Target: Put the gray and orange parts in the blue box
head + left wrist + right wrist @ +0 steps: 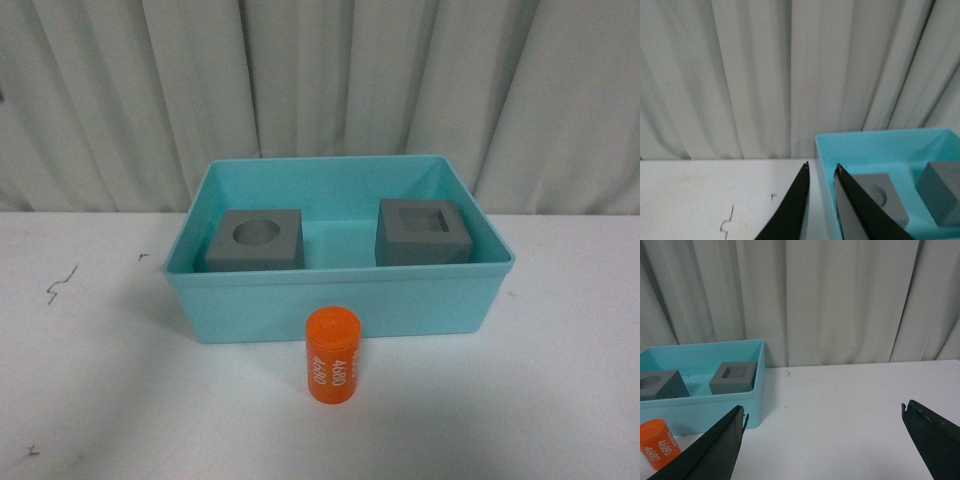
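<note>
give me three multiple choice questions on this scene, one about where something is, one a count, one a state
1. Where is the orange cylinder?
A) standing on the table in front of the blue box
B) inside the blue box
C) held in a gripper

2. How many gray cubes are in the blue box?
A) none
B) one
C) two

3. How is the right gripper?
A) shut on a cube
B) open, holding nothing
C) shut on the cylinder

Answers:
1 A: it stands upright outside the box's near wall.
2 C: one has a round recess and one a square recess.
3 B: its fingers are wide apart with only the table between them.
</note>
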